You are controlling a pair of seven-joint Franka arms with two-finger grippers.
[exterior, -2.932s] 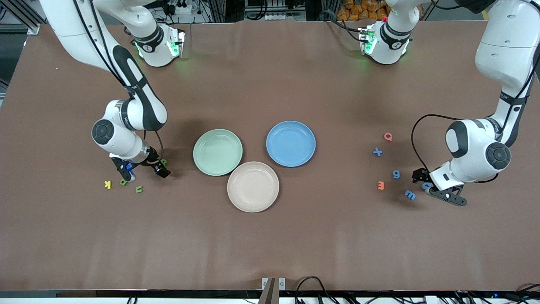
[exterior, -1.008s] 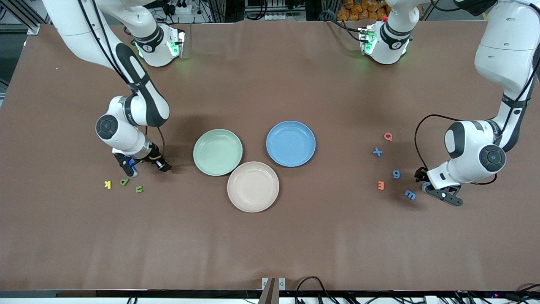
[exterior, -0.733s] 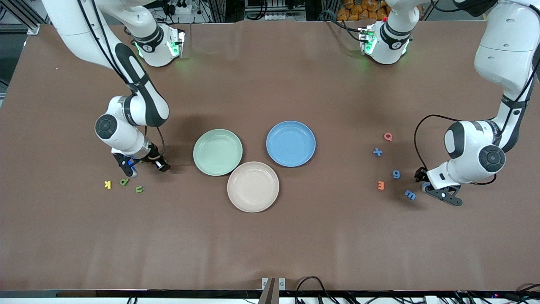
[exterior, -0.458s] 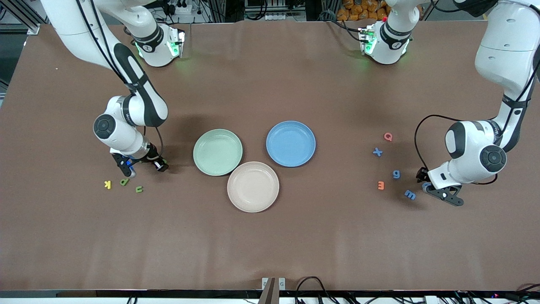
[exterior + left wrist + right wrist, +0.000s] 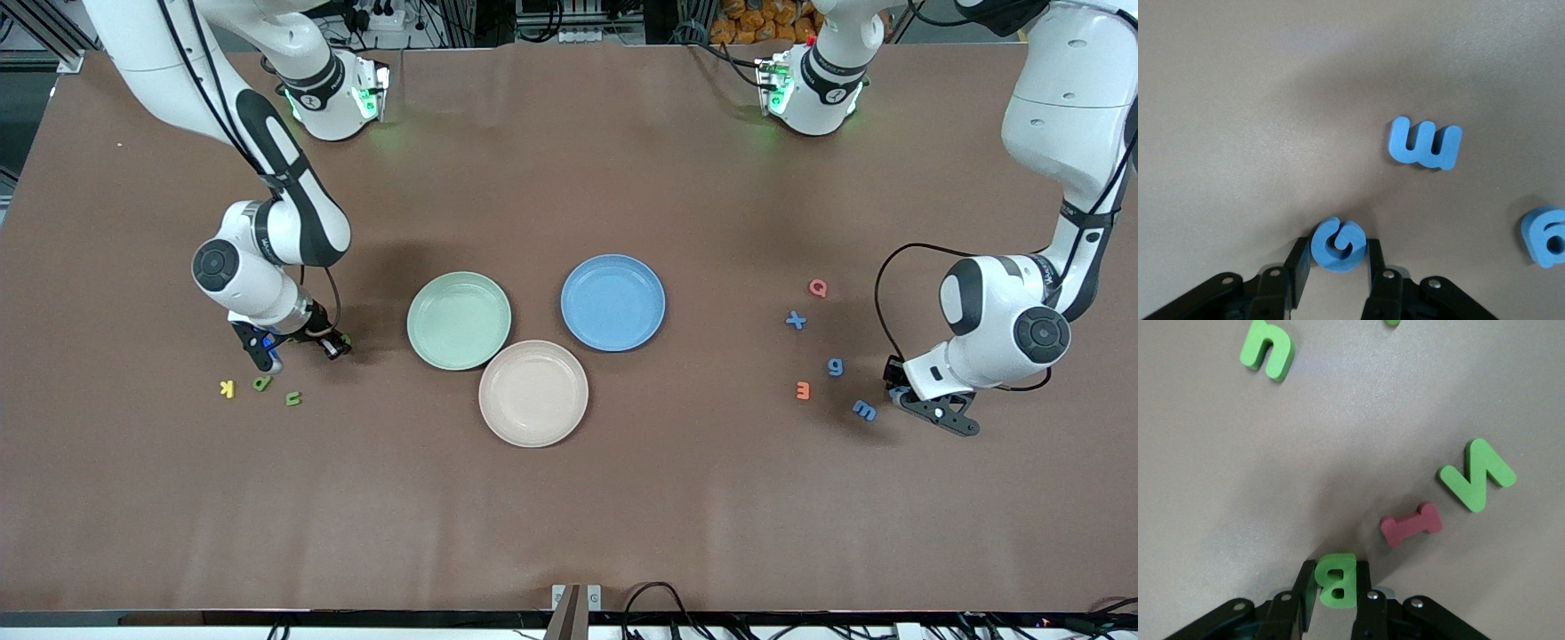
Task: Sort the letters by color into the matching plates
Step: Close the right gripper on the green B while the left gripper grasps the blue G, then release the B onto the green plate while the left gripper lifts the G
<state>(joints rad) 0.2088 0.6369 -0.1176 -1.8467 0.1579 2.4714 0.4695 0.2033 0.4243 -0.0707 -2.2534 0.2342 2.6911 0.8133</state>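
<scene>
My left gripper [image 5: 1338, 263] is shut on a blue G [image 5: 1338, 245] that lies on the table at the left arm's end; in the front view the left gripper [image 5: 898, 389] is low by the blue m [image 5: 864, 410]. A blue m [image 5: 1425, 143] and a blue g [image 5: 1545, 237] lie close by, and a blue x [image 5: 796, 320] lies farther off. My right gripper [image 5: 1336, 597] is shut on a green B [image 5: 1336, 580] at the right arm's end [image 5: 336, 345]. A green N [image 5: 1478, 475] and a green n [image 5: 1268, 350] lie loose. The mint green plate [image 5: 459, 320] and the blue plate [image 5: 613, 302] sit mid-table with nothing in them.
A beige-pink plate [image 5: 533, 393] sits nearer the front camera, touching the mint green plate. A yellow k [image 5: 228, 388], a dark red I [image 5: 1411, 523], a red Q [image 5: 817, 287] and an orange m [image 5: 803, 389] lie among the letters.
Both grippers' fingers have closed in, the left onto the blue G and the right onto the green B. The right hand has shifted slightly toward its end of the table.
</scene>
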